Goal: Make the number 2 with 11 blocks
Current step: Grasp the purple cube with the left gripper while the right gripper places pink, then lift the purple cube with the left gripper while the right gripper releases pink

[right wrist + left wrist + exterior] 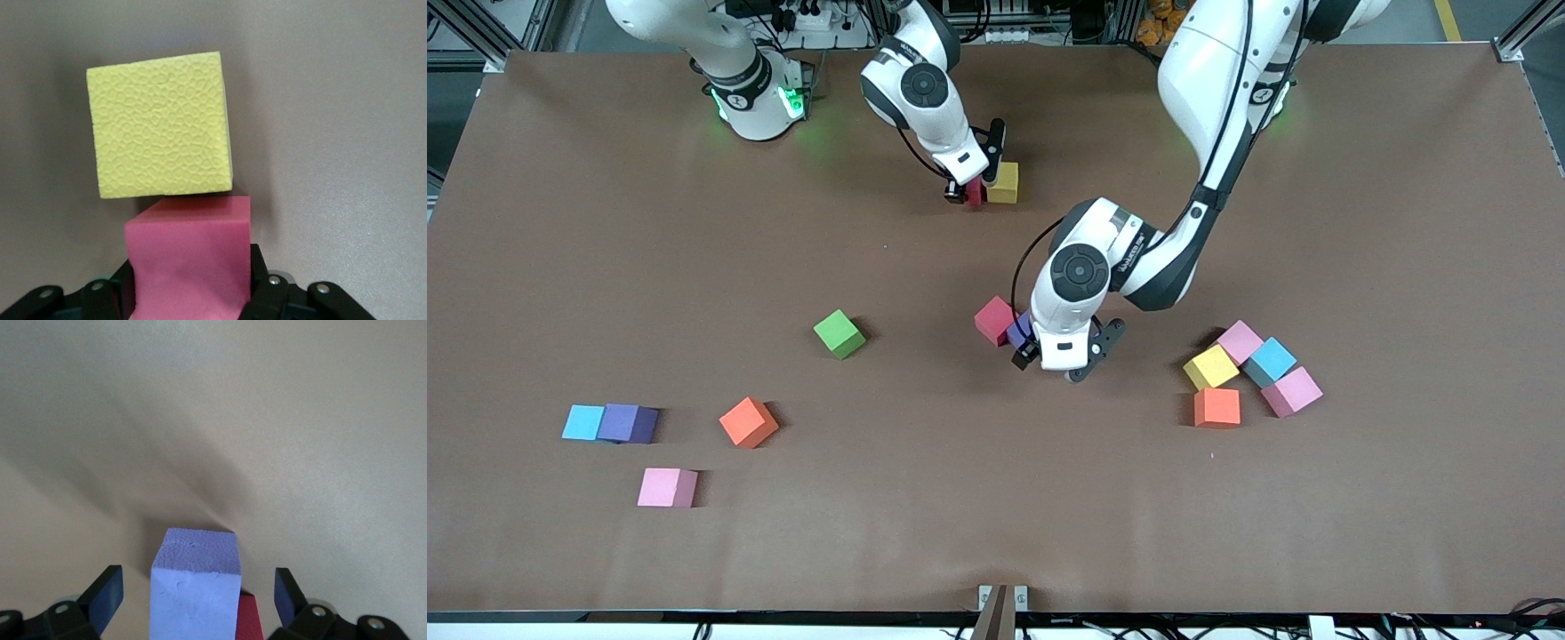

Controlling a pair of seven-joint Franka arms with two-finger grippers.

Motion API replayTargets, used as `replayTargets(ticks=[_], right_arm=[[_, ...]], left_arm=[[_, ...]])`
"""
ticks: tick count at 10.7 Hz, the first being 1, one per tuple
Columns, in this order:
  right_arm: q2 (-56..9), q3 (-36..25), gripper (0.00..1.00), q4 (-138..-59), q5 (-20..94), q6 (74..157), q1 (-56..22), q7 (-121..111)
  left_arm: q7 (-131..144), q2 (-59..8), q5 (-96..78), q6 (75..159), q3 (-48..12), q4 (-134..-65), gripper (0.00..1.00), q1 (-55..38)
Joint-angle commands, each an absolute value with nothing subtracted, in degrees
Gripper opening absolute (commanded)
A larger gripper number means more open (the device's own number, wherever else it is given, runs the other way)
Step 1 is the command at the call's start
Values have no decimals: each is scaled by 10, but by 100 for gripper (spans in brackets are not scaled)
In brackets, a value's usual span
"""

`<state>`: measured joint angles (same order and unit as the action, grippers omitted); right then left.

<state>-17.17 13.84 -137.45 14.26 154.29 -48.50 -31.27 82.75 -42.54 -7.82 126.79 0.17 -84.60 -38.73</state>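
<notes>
My right gripper is shut on a red block near the robots' edge of the table. That red block sits right against a yellow block, whose top face shows in the upper middle of the right wrist view. My left gripper is open at mid-table, over a purple block. In the left wrist view the purple block stands between the fingers with a gap on each side. A second red block touches it. No digit 2 shape shows.
Toward the left arm's end lies a cluster: two pink blocks, yellow, light blue and orange. Toward the right arm's end lie green, orange, light blue, purple and pink blocks.
</notes>
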Motion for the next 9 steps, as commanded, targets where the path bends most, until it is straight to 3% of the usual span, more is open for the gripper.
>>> replayTargets(ticks=[1,9], right_arm=[[-175,134,1,-1373,147,1550,-500,-301],[-191,134,0,-1372,147,1582,-513,-298]], left_arm=[[848,-441,-66,1259,9,-820,100,-399],[854,-459,-67,1282,9,-821,100,-410]])
